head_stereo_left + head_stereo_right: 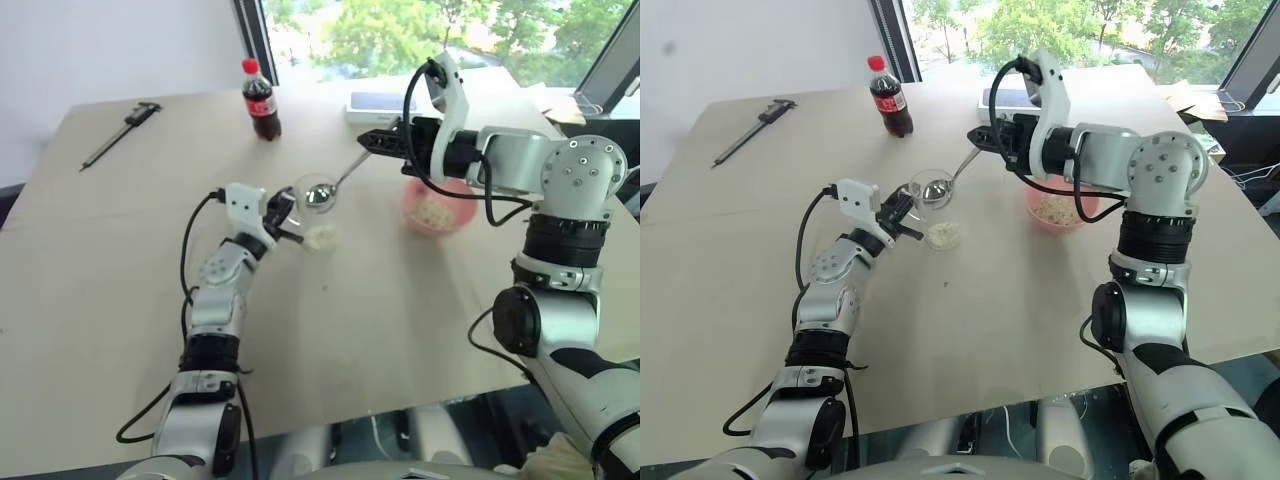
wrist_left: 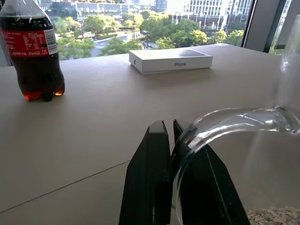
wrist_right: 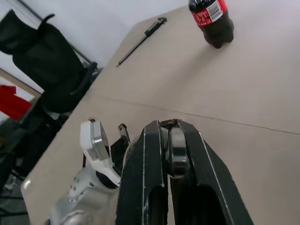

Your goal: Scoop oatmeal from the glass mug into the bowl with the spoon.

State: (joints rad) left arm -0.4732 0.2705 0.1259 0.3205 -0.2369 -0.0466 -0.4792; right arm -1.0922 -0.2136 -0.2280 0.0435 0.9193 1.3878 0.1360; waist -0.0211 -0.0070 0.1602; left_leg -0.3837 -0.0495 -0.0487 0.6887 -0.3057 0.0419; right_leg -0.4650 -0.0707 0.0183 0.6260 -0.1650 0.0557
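My left claw (image 1: 902, 215) is squeezed shut on the handle of the small clear glass mug (image 1: 932, 208), which is held a little above the flat tan table (image 1: 1020, 300) right at the tips of that claw. My right claw (image 1: 985, 137) is pinched shut on the end of the slim shiny silver metal spoon (image 1: 950, 175). The spoon's long thin handle slants down and away from the right claw toward my left, and its oval scoop hangs at the mug's open top. I cannot tell if the scoop is just inside the rim or a little above it, and I see no flakes on it. A small pile of pale, crumbly oatmeal (image 1: 943, 234) lies at the bottom of the mug, straight under the scoop. I think the next move is to open the right claw and let the spoon drop into the mug. The small round pink bowl (image 1: 1063, 211) is near the right arm, below and behind the right claw, and it already has some pale flakes in it. The glass looks smooth and slippery, the spoon hard and bright, the oatmeal dry and loose.
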